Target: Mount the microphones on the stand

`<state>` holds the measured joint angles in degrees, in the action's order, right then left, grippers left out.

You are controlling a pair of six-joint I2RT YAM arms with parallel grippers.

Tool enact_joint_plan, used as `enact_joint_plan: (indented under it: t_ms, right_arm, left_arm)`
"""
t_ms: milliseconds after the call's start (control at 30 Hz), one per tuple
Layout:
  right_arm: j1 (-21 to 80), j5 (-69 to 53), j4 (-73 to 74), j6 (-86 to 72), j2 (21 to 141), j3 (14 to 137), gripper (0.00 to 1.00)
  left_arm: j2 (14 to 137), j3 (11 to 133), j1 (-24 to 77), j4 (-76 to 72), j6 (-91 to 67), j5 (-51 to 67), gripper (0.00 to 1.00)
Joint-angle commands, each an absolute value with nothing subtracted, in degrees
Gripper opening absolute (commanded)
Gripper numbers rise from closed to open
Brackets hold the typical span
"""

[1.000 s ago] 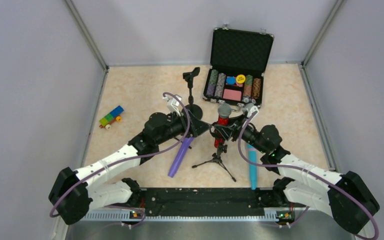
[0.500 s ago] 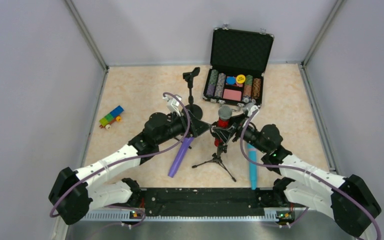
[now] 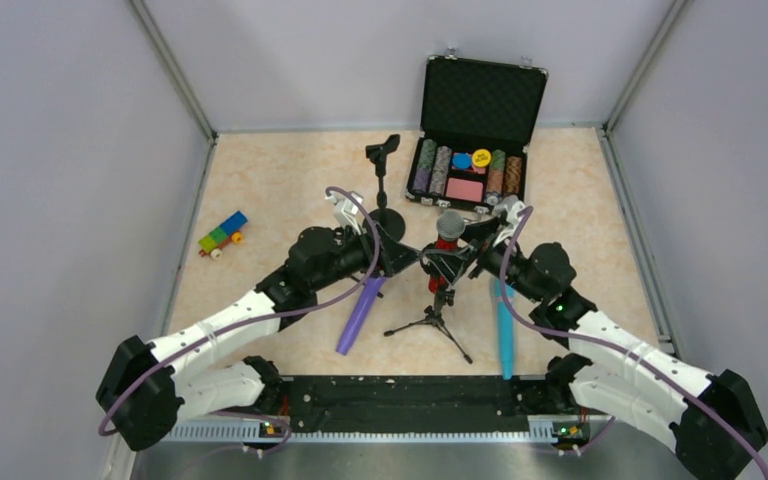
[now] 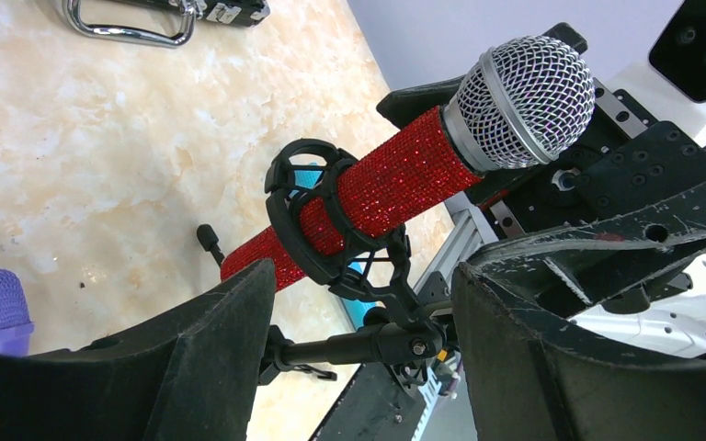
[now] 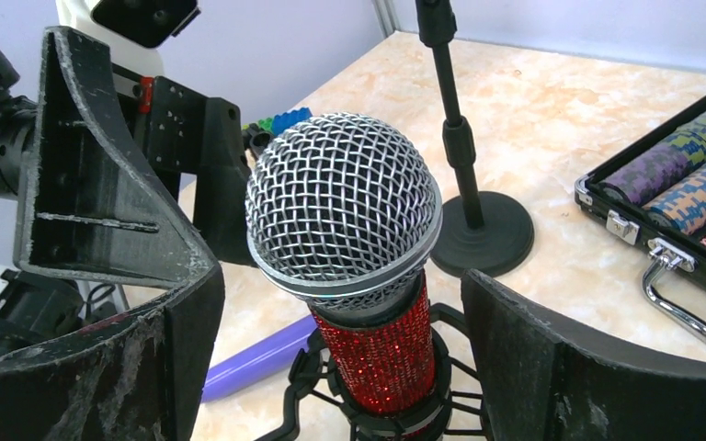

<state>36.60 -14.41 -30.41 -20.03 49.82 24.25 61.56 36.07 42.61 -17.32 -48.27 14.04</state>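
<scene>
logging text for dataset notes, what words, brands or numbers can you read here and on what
No text can be read in any view.
Yellow disc in the chip case: dark print, too small to read.
Red microphone: no brand or label shows.

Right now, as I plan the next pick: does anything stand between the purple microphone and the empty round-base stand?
Yes. The open left hand hangs over the far end of the purple microphone, in line with the round-base stand behind it. The tripod stand holding the red microphone sits to the right of that line.
</scene>
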Motion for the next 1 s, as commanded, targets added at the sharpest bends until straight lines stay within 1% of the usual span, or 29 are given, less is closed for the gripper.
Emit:
enact_joint_plan:
  t_ms: [0, 233, 600, 800, 967]
  right_arm:
    - [37.2, -13.5, -28.1, -21.9, 47.4, 27.3, 0.96]
    - [37.2, -10.7, -23.3, -23.6, 44.6, 27.8, 0.97]
    - [37.2, -5.9, -7.4, -26.4, 37.3, 30.4, 0.98]
    - [37.2, -2.1, -1.3, -28.2, 35.7, 31.7, 0.98]
    - [37.2, -3.0, 1.9, -29.7, 36.7, 32.7, 0.98]
  left_arm:
    - [60.1, 35.9, 42.5, -18.6, -47.7, 14.2, 0.75]
    - [59.4, 36.3, 42.5, -15.6, -46.5, 14.0, 0.76]
    - [59.9, 39.5, 43.2, -8.8, -43.0, 13.4, 0.77]
    - [59.7, 42.2, 45.4, -3.4, -39.9, 9.9, 0.78]
    - [60.6, 45.5, 47.7, 2.9, -37.8, 5.9, 0.78]
